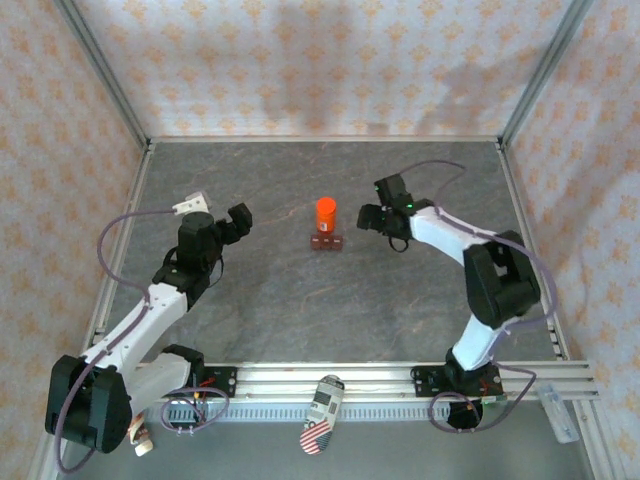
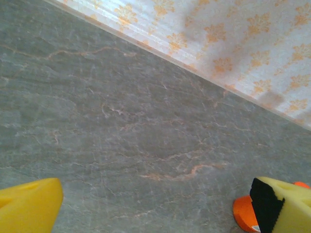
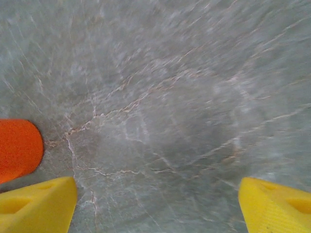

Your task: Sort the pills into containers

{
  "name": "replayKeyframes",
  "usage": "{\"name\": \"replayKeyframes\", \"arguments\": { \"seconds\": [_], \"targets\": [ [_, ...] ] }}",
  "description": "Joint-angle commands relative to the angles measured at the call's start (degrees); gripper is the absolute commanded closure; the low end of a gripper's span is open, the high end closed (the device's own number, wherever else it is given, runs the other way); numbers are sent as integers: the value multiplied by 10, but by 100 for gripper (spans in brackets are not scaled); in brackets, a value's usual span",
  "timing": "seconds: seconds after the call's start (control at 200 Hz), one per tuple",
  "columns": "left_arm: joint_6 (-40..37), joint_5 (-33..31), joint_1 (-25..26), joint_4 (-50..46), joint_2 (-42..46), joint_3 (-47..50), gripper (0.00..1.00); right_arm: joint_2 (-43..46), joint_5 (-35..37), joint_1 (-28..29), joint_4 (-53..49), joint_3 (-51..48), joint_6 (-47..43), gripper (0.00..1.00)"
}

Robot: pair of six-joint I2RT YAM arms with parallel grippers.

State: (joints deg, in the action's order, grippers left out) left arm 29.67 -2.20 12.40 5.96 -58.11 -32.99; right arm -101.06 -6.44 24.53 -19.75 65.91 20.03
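An orange bottle (image 1: pixel 326 211) stands upright mid-table, and the dark red-brown containers (image 1: pixel 326 241) lie just in front of it. The pills are hidden at this distance. My left gripper (image 1: pixel 238 222) hovers to the bottle's left, open. In the left wrist view the gripper (image 2: pixel 155 208) has its yellow fingers (image 2: pixel 29 206) spread wide over bare table, and the orange bottle (image 2: pixel 243 213) peeks out beside the right finger. My right gripper (image 1: pixel 372 215) is to the bottle's right, open. In the right wrist view this gripper (image 3: pixel 158 206) has nothing between its fingers (image 3: pixel 277 204), and the bottle (image 3: pixel 17 148) is at the left edge.
Patterned walls and aluminium posts (image 1: pixel 110 80) box in the grey marbled table (image 1: pixel 300 310). A metal rail (image 1: pixel 380 375) runs along the near edge, with a striped object (image 1: pixel 322 413) lying on it. A white tag (image 1: pixel 190 206) sits by the left wrist.
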Motion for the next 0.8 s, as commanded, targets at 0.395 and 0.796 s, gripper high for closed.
{"name": "replayKeyframes", "arguments": {
  "seconds": [0.395,0.796],
  "targets": [
    [25,19,7,-11,-6,-9,0,-104,83,69,-41,81,16,15],
    [31,21,7,1,-1,10,0,-55,93,124,-37,20,0,15]
  ]
}}
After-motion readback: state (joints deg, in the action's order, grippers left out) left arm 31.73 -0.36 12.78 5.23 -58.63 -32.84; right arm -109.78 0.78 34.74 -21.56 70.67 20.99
